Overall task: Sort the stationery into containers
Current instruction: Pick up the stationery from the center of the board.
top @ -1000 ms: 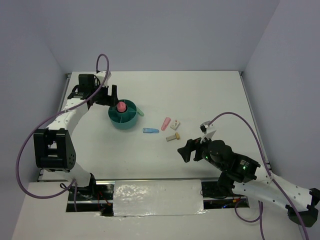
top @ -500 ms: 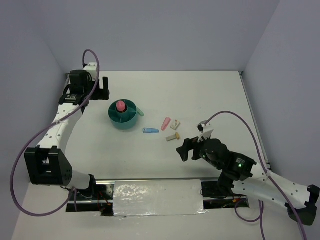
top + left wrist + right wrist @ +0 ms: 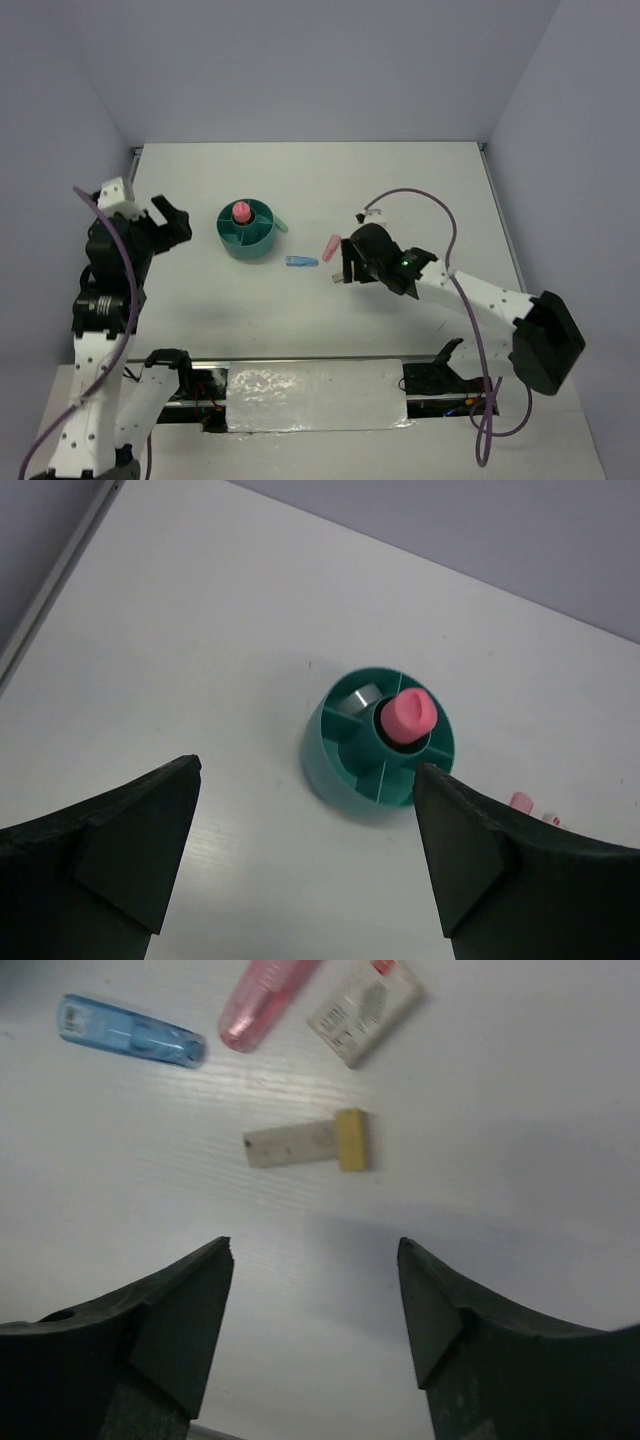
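Right wrist: beige piece (image 3: 305,1143) lies near blue piece (image 3: 130,1031) and white block (image 3: 363,1008).

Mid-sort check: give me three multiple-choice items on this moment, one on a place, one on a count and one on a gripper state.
1. Where is the pink cylinder? A) in the teal organiser's central cup B) lying beside it C) in a ring compartment
2. How many loose items lie on the table in the right wrist view? A) two B) four C) six
3. The right gripper is: A) shut on an item B) open, empty C) shut, empty
Key: 1 A, it stands upright in the middle cup. 2 B, blue piece, pink piece, white block, beige piece. 3 B, its fingers stand apart with nothing between.
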Controlling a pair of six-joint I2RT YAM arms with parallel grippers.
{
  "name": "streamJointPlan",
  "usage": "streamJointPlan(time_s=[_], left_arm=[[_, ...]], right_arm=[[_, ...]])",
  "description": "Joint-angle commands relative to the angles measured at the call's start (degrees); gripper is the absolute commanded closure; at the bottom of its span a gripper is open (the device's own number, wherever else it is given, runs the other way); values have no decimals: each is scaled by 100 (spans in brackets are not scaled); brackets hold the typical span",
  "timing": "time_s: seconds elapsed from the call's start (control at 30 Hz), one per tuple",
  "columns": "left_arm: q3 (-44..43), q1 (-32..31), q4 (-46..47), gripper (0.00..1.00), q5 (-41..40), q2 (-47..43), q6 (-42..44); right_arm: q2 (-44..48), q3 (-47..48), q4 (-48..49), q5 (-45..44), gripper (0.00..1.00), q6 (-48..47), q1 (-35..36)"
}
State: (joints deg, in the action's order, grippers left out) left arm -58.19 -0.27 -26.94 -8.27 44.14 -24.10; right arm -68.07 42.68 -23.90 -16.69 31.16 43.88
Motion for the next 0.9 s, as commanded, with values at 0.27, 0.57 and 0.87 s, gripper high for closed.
streamJointPlan(time_s=[0.27,0.57,0.87], left_arm=[[1337,1,48,1,440,-1566,-166],[1337,-8,127,1,870,-1364,-60],[1363,-8,224,1,1135,-1382,1]], right_arm=[[-3497,3552,774,2528,34,-2755,-511],[-5232,5522,396,3267,42,-2852,-934],[-6226,6516,70,3400,42,-2563,-916]])
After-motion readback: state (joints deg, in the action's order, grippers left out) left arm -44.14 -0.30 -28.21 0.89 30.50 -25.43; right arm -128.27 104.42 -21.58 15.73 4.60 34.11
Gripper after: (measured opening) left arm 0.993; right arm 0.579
